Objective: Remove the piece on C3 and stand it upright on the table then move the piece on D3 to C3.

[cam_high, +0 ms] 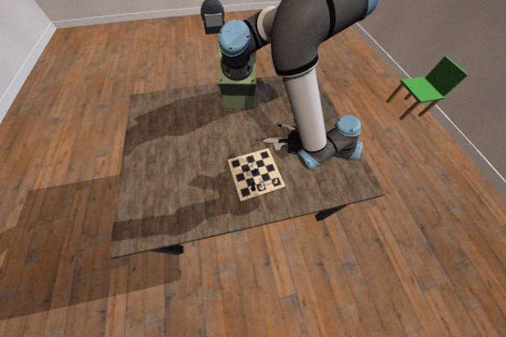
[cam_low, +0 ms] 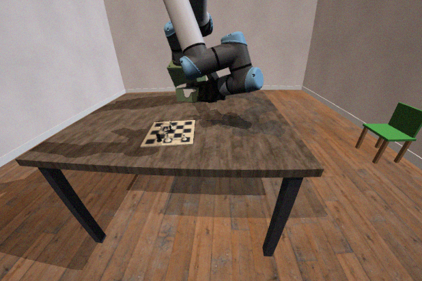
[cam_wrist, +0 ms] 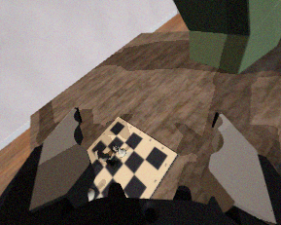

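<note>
A small chessboard lies on the wooden table, with several black and white pieces on it; it also shows in the exterior view and in the wrist view. The pieces are too small to tell which squares they stand on. My gripper hovers above the table just behind the board's far right corner, and shows dark under the wrist in the exterior view. Its two fingers stand wide apart with nothing between them. The left finger hides part of the board in the wrist view.
The arm's green base block stands at the table's back edge, close behind the gripper. A green chair stands on the floor to the right, away from the table. A dark rounded object sits on the floor behind the base.
</note>
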You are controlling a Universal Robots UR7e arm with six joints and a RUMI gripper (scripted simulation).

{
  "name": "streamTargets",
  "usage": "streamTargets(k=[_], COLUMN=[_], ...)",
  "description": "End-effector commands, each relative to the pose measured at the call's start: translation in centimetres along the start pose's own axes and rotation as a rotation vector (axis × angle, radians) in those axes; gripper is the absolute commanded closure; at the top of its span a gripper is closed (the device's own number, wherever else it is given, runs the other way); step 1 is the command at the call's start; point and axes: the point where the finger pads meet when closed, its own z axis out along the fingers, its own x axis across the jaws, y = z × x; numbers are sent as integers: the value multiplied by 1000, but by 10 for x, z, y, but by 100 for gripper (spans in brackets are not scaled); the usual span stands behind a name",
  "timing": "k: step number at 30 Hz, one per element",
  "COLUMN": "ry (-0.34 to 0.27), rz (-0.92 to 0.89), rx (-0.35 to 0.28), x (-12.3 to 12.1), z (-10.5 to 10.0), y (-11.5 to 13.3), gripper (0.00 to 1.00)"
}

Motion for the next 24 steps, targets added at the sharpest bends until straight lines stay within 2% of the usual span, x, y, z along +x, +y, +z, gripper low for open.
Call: streamTargets(k=[1, 2, 3, 4, 5, 7, 9, 10, 12, 13, 14, 15, 17, 18, 19, 20, 22, 24], ry=[194, 194, 244, 244, 294, 294, 392, 392, 488, 488, 534, 534, 624, 624, 667, 667, 750, 750], rz=[158, 158, 203, 203, 249, 249, 340, 340, 432, 432, 477, 477, 566, 566, 610, 610, 695, 695], rx=[-44, -44, -52, -52, -60, -60, -78, -78, -99, -99, -111, -111, -136, -136, -150, -150, -179, -179], x=[3, 3, 3, 3, 4, 4, 4, 4, 3, 3, 2, 2, -2, -2, -5, -5, -11, -11], z=[18, 18, 21, 21, 24, 24, 28, 28, 31, 31, 32, 32, 32, 32, 32, 32, 30, 30], y=[2, 2, 4, 4, 6, 6, 11, 11, 17, 17, 21, 21, 27, 27, 31, 31, 38, 38], gripper=[0, 0, 0, 0, 0, 0, 0, 0, 0, 0, 0, 0, 0, 0, 0, 0, 0, 0])
